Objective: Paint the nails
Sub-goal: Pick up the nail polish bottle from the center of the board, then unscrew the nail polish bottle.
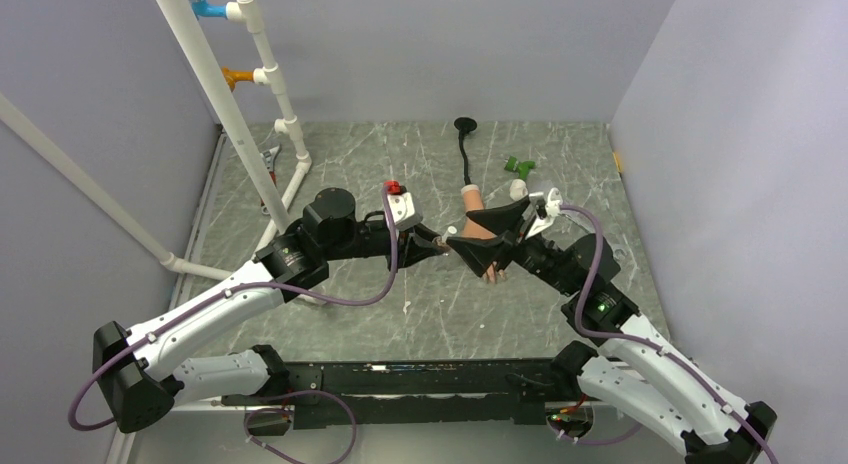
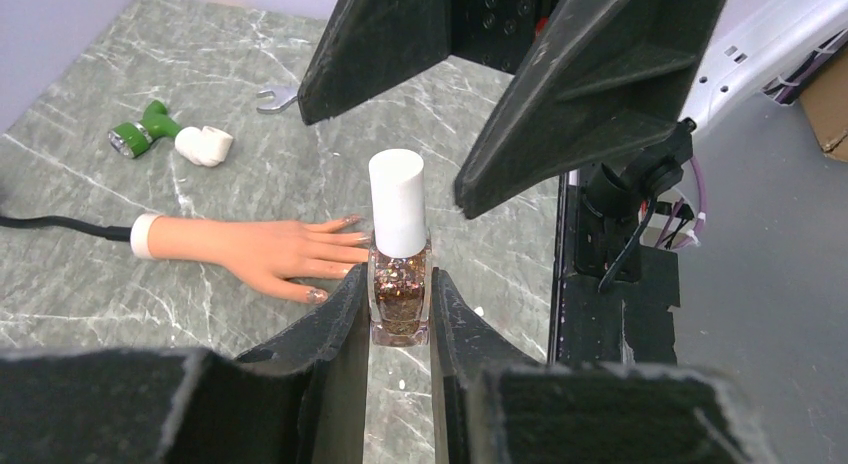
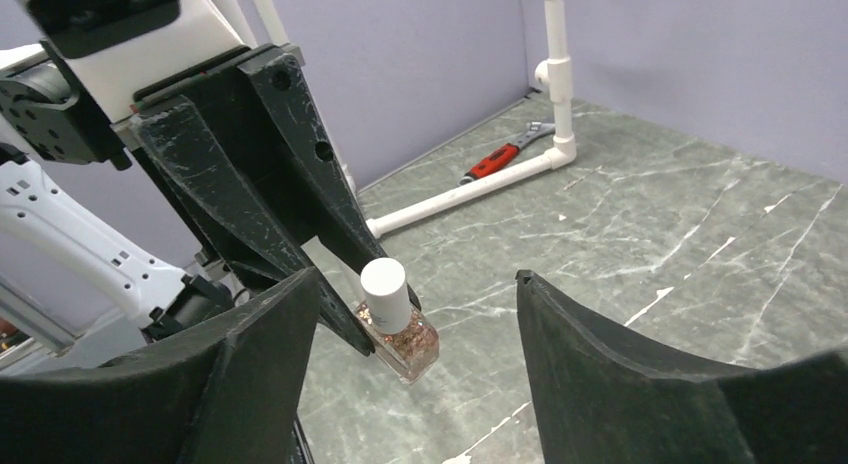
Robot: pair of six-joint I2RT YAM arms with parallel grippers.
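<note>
My left gripper (image 2: pixel 400 296) is shut on a small glitter polish bottle (image 2: pixel 400 302) with a white cap (image 2: pixel 398 199), held above the table. The bottle also shows in the right wrist view (image 3: pixel 408 341), tilted, with its cap (image 3: pixel 385 292) pointing toward the camera. My right gripper (image 3: pixel 418 329) is open, its two fingers spread on either side of the cap without touching it. The peach mannequin hand (image 2: pixel 262 252) lies flat on the table just left of the bottle, white cuff at the left, its glittery nails (image 2: pixel 316 295) pointing at the bottle. In the top view the grippers meet over the hand (image 1: pixel 474 206).
A green and white fitting (image 2: pixel 170 136) and a small wrench (image 2: pixel 275 101) lie beyond the hand. A black cable (image 1: pixel 465 154) runs to the back. A white pipe frame (image 1: pixel 262 134) and a red-handled wrench (image 3: pixel 495 159) stand at the left.
</note>
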